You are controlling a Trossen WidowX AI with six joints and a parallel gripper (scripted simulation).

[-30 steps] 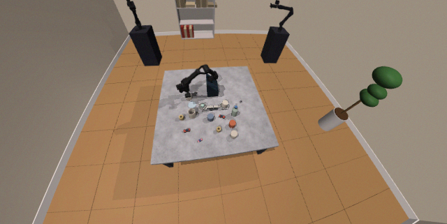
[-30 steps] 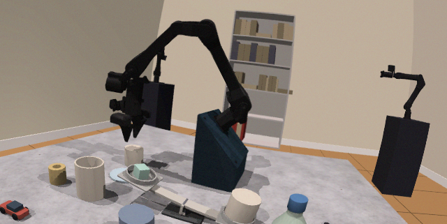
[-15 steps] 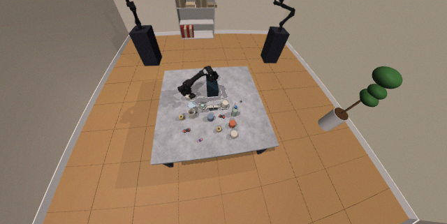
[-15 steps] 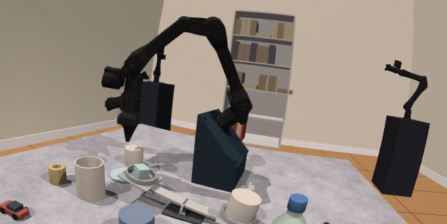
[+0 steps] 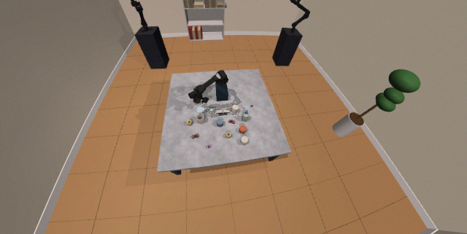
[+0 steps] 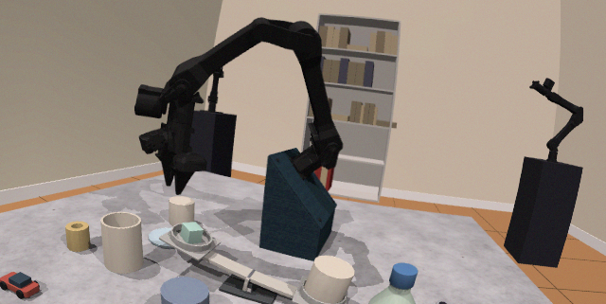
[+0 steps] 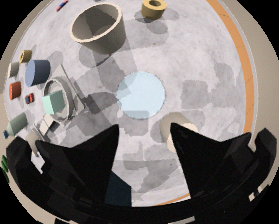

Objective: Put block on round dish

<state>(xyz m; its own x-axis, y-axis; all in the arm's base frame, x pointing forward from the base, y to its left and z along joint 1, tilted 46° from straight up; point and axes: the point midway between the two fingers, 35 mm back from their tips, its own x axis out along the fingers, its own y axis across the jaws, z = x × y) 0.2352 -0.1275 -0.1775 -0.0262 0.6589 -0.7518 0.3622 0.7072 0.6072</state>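
Note:
A pale green block (image 5: 211,110) (image 6: 191,232) (image 7: 53,102) lies uncovered in the ring-rimmed pan on one end of the balance (image 6: 227,264). A cream cup (image 5: 235,108) (image 6: 330,277) stands upside down on the other end. The matching cup (image 6: 182,210) (image 7: 167,130) stands on the table behind the round light-blue dish (image 5: 200,109) (image 6: 158,238) (image 7: 141,95), off the dish. The dish is bare. My gripper (image 6: 173,188) (image 7: 145,127) is partly open and empty, pointing down above the table near the dish and the freed cup.
A tall beige mug (image 5: 200,119) (image 6: 122,247) (image 7: 98,30) stands close in front of the dish. A yellow ring (image 5: 189,122) (image 6: 78,240) is beyond it. A blue cylinder (image 6: 185,294) (image 7: 37,72) and a blue-capped bottle (image 5: 245,117) (image 6: 403,277) stand near the balance.

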